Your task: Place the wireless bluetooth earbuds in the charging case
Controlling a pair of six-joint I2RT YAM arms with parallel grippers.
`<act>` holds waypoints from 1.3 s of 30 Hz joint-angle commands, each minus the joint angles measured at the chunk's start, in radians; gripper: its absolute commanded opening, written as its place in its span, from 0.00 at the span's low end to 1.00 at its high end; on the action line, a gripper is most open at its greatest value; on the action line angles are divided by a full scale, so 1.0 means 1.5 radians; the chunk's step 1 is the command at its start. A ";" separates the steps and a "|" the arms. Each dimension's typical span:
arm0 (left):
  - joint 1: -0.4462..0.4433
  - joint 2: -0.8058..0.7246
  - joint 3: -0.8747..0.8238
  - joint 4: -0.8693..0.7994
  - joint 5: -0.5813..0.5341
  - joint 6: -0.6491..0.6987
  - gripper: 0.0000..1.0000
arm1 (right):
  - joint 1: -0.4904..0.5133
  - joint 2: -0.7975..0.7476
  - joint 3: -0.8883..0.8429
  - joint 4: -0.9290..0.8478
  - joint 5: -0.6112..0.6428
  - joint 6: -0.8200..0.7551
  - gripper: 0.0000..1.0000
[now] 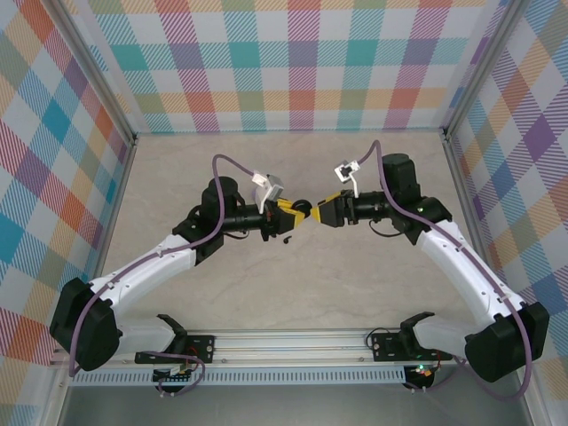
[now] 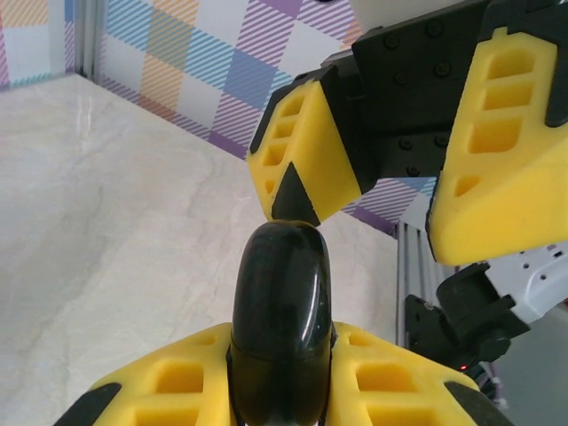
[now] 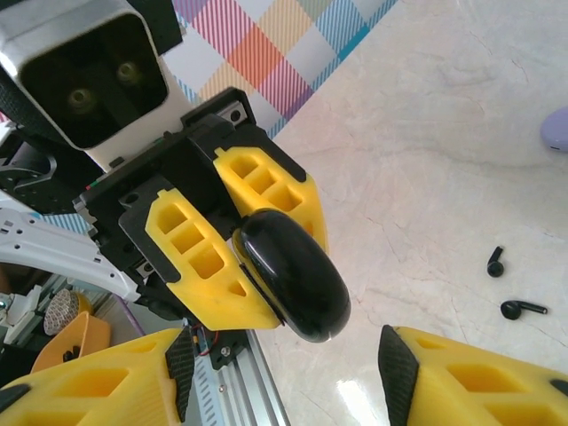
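So here's the setup. My left tool (image 1: 282, 213) is clamped tight on the charging case (image 2: 280, 302), holding it up off the counter (image 3: 444, 133) in the middle of the scene, where both arms meet. My right tool (image 1: 321, 211) has its jaws apart, just short of the free end of the case. One tip sits super close to it, and I can't tell if it's actually touching.

Why hold it like this? The case looks shut, with just a thin seam running round it. My guess is one tool has to pin the body while the other works the lid. On the counter it'd just skate around.

The case is a glossy black pebble, rounded all over and shiny enough to throw reflections. Slippery stuff, I reckon. The yellow pads (image 3: 200, 257) are matte wedges with square pockets cut in them and black tips. They look like they give a little, which should help on that curve.

The two black earbuds (image 3: 495, 260) aren't in yet. They lie loose on the counter, close to each other and well apart from the case. They're tiny and stemmed, in the same dark plastic. The counter is pale and smooth, marble-look with faint veins. There's also a lavender shape (image 3: 557, 129) cut off at the edge of the right wrist view, no idea which piece that is.
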 commanded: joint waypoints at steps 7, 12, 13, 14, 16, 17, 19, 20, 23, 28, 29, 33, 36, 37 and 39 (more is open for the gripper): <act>-0.020 -0.020 0.007 0.016 0.014 0.090 0.04 | 0.035 0.024 0.048 -0.040 0.032 -0.039 0.62; -0.028 -0.027 0.008 0.010 0.024 0.097 0.04 | 0.039 0.032 0.056 -0.047 0.063 -0.038 0.62; -0.028 -0.029 0.008 0.008 0.024 0.100 0.04 | 0.040 0.032 0.056 -0.047 0.072 -0.037 0.62; -0.030 -0.032 0.007 0.006 0.024 0.102 0.04 | 0.040 0.032 0.056 -0.048 0.081 -0.037 0.62; -0.032 -0.035 0.006 0.003 0.025 0.108 0.04 | 0.040 0.031 0.057 -0.049 0.100 -0.033 0.62; -0.032 -0.037 0.006 0.001 0.025 0.111 0.04 | 0.040 0.031 0.057 -0.048 0.110 -0.032 0.62; -0.034 -0.041 0.004 -0.004 0.029 0.120 0.04 | 0.040 0.026 0.057 -0.047 0.132 -0.027 0.62; -0.035 -0.043 0.003 -0.005 0.029 0.124 0.04 | 0.039 0.024 0.057 -0.046 0.142 -0.024 0.62; -0.036 -0.047 -0.001 -0.008 0.034 0.132 0.04 | 0.040 0.016 0.057 -0.040 0.168 -0.017 0.62; -0.037 -0.048 -0.003 -0.013 0.035 0.135 0.04 | 0.039 0.007 0.058 -0.039 0.188 -0.013 0.63; -0.037 -0.048 -0.003 -0.014 0.036 0.136 0.04 | 0.039 0.007 0.058 -0.039 0.192 -0.011 0.63; -0.036 -0.048 -0.002 -0.014 0.043 0.136 0.04 | 0.040 0.009 0.060 -0.041 0.201 -0.010 0.65; -0.037 -0.049 -0.002 -0.014 0.046 0.136 0.04 | 0.039 0.015 0.064 -0.048 0.202 -0.010 0.65; -0.036 -0.049 -0.002 -0.014 0.042 0.135 0.04 | 0.039 0.016 0.065 -0.047 0.203 -0.009 0.65; -0.037 -0.050 -0.001 -0.016 0.031 0.130 0.04 | 0.039 0.012 0.064 -0.042 0.217 -0.001 0.65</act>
